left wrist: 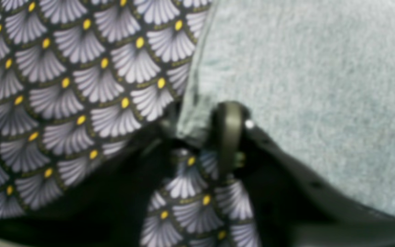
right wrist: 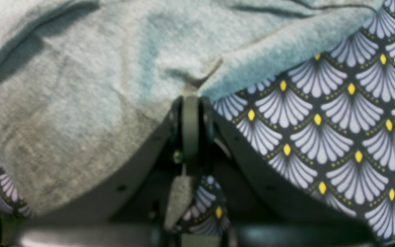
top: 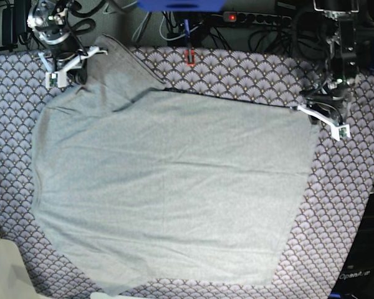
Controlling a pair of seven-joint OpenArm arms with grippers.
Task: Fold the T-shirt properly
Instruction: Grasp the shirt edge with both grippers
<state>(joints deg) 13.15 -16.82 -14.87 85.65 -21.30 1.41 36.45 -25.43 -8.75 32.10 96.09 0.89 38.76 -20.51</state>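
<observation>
A purple-grey cloth printed with fan-shaped scallops and small yellow dots covers the work surface, extending below and to both sides of each end effector. A small red object lies on the scallop-patterned cloth near its far edge, between the two end effectors. Behind that edge, a black power strip with a lit red switch sits among dark tangled cables.

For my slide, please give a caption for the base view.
One robot arm grips a grey T-shirt by a far corner while another closes on the other far corner, on a patterned cloth.
</observation>
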